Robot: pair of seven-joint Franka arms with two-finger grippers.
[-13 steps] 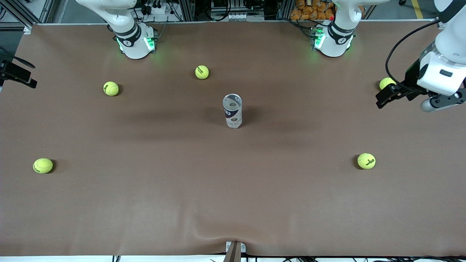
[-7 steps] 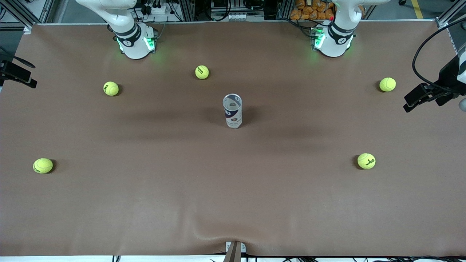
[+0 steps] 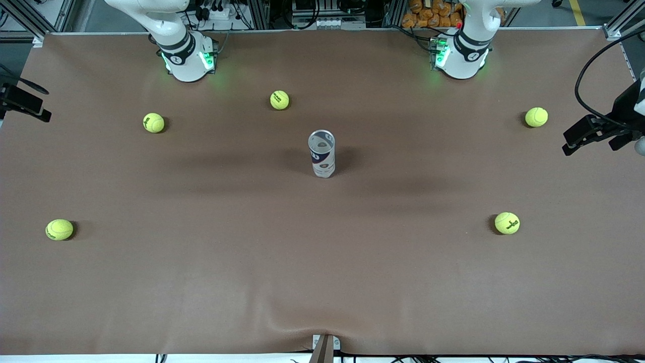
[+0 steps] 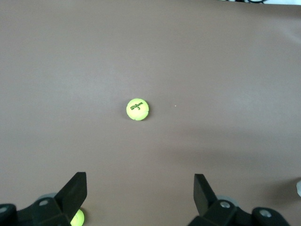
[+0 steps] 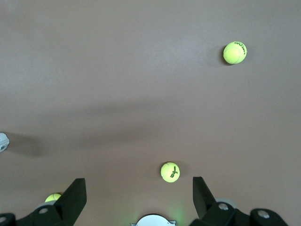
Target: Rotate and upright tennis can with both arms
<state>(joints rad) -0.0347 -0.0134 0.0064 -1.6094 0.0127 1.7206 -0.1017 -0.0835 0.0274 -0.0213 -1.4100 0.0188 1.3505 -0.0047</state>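
Tennis can (image 3: pixel 322 154) is standing upright mid-table, well apart from the wide-open left gripper (image 3: pixel 587 133), which is nearly still high over the table's right side, while the wide-open right gripper (image 5: pixel 139 197) is waiting high, so the task is looking finished.

The desk (image 3: pixel 201 282) wears a matt brown cloth-like cover, slightly rippled at its near edge. The can (image 3: pixel 322 154) looks like glossy clear plastic with a shiny silver rim. The balls (image 3: pixel 507 223) are fuzzy yellow-green felt. Claw fingers (image 4: pixel 75 190) look matt black plastic.
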